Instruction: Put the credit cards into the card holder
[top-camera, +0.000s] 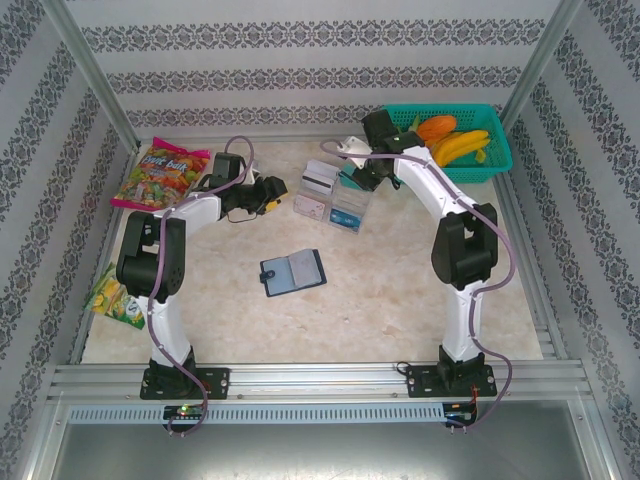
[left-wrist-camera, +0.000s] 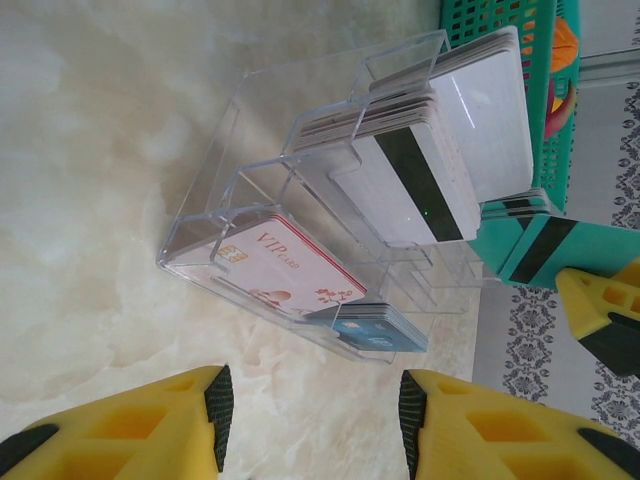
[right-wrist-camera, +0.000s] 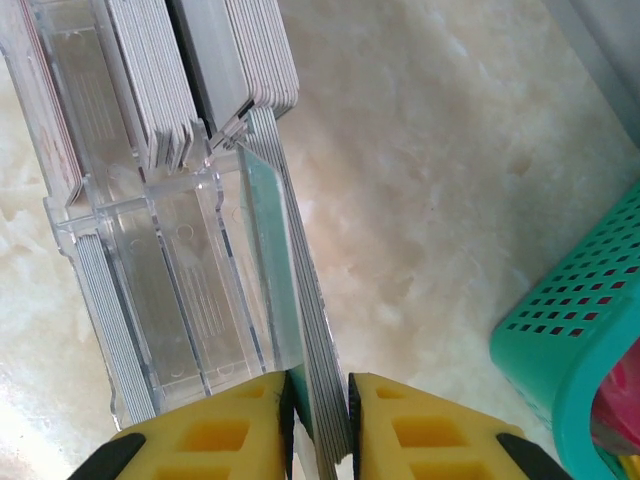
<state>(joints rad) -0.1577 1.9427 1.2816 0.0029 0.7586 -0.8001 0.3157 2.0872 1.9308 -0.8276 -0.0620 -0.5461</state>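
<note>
— Right gripper (right-wrist-camera: 320, 425)?
— Clamped on a thin stack of teal cards (right-wrist-camera: 272, 290), at the outer edge of the clear rack (right-wrist-camera: 170, 300) (more cards packed upright in its other slots).
— Left gripper (left-wrist-camera: 312, 415)?
— Half open, nothing between the fingers, facing the rack from the other side.
— Holder (top-camera: 292, 270)?
— Lies open on the table (top-camera: 400, 290), well apart from the rack, nearer the arm bases.
— Anything close by?
— Teal basket (top-camera: 478, 172) of fruit just beside the right gripper; candy bag (top-camera: 160, 175) far left.
</note>
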